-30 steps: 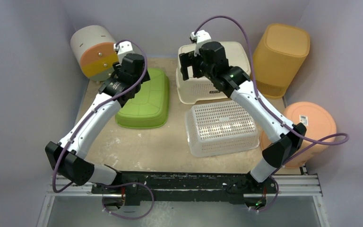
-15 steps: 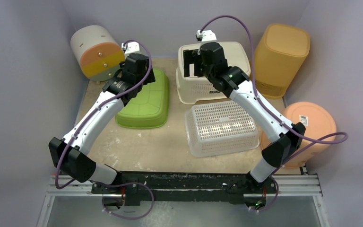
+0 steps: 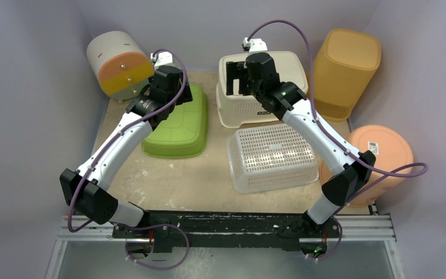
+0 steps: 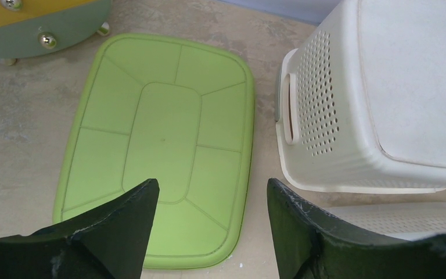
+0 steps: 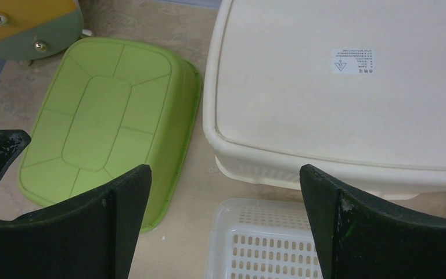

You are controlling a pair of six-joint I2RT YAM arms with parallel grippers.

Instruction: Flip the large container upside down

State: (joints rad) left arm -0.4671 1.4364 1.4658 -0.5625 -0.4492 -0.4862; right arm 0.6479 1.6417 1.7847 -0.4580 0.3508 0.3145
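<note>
The large cream perforated plastic basket [image 3: 293, 67] is sat base-up at the back, long axis left-right, its left end under the wide-open right gripper [image 5: 225, 168]; the left gripper [image 4: 212, 183], also spread, is parked further off.

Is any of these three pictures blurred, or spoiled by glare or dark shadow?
Top external: sharp, evenly lit, with mild glare on the clear basket. Left wrist: green tub sharp and evenly lit; left fingers dark, with little detail. Right wrist: cream basket bright but not washed out, its label too small to read; right fingers equally dark.
</note>
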